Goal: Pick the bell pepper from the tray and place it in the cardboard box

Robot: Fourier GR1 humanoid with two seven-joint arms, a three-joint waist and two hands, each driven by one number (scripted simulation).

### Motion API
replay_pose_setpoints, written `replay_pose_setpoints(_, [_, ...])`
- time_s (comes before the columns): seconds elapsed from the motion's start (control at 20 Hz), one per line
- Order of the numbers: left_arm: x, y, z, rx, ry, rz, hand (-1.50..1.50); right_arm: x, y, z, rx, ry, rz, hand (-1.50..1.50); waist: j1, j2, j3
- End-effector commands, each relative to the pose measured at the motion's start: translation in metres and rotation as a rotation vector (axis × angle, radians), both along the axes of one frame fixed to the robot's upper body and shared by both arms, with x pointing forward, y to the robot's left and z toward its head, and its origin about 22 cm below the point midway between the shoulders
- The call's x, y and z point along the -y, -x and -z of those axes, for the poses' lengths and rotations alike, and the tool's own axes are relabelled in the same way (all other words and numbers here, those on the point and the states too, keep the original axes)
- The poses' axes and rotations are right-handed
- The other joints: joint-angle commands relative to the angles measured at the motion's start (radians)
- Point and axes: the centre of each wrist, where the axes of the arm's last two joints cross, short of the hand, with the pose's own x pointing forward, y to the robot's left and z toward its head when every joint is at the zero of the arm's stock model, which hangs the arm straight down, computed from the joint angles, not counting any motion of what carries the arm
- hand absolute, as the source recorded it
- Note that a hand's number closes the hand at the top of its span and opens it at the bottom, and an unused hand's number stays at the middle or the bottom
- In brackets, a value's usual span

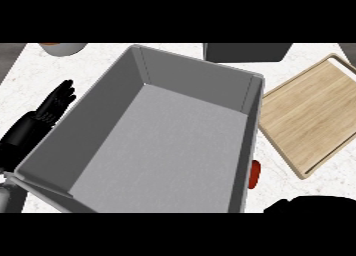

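The wooden tray (317, 117) lay bare on the white worktop (284, 172), well right of the large grey box (166, 135), and the box floor showed nothing inside. A red-orange sliver, probably the bell pepper (253, 175), peeked out just beside the box's right wall, near the dark shape of the right hand (314, 205) at the lower edge; whether that hand gripped it I could not tell. The left hand (52, 107) rested open beside the box's left wall. So the pick looked done, the placing not yet.
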Motion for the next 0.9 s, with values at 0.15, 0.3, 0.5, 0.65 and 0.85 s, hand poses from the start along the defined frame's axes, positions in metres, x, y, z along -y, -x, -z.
replay_pose_setpoints(0.15, [0.056, 0.007, 0.020, -0.049, 0.051, 0.061, 0.00, 0.072, -0.029, -0.045, -0.096, -0.144, -0.047, 1.50, -0.030, 0.015, -0.016])
replay_pose_setpoints(0.3, [0.071, 0.004, 0.022, -0.062, 0.045, 0.059, 0.00, 0.109, -0.044, -0.070, -0.113, -0.168, 0.003, 1.50, -0.016, 0.012, -0.017])
replay_pose_setpoints(0.5, [0.085, -0.016, 0.010, -0.067, 0.040, 0.089, 0.00, 0.122, -0.061, -0.099, -0.144, -0.173, 0.063, 1.50, 0.002, 0.010, -0.019])
replay_pose_setpoints(0.65, [0.093, 0.003, 0.020, -0.053, 0.045, 0.093, 0.00, 0.108, -0.069, -0.099, -0.177, -0.168, 0.088, 1.50, 0.018, 0.008, -0.019])
replay_pose_setpoints(0.85, [0.103, -0.007, 0.024, -0.058, 0.026, 0.087, 0.00, 0.093, -0.085, -0.095, -0.203, -0.171, 0.090, 1.50, 0.019, 0.010, -0.018])
